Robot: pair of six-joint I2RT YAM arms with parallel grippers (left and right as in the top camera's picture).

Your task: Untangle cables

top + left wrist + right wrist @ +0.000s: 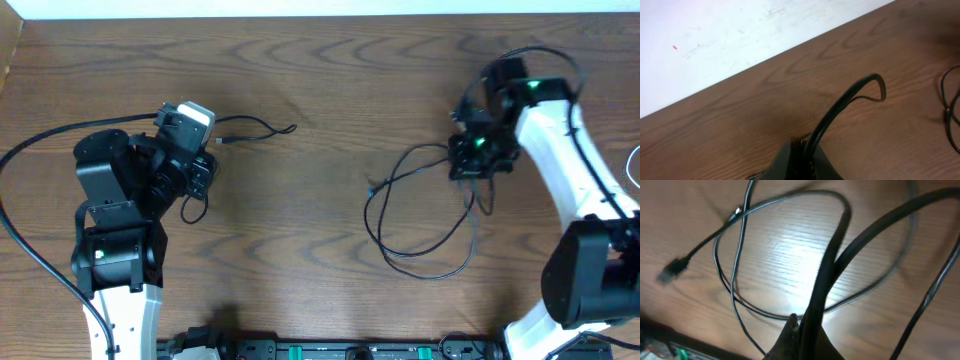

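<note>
Right pincer (472,163) pinches the looped black cable (705,242), coils trailing toward the left arm — whose left pincer (198,170), clamped on a short black cable (845,93), sits well apart.

The dark wood-grain table (320,290) carries a black cable (368,220) in loose, overlapping loops toward 3 o'clock from its centre. A thinner dark cord (280,131) lies toward 10 o'clock, well apart from it.
</note>
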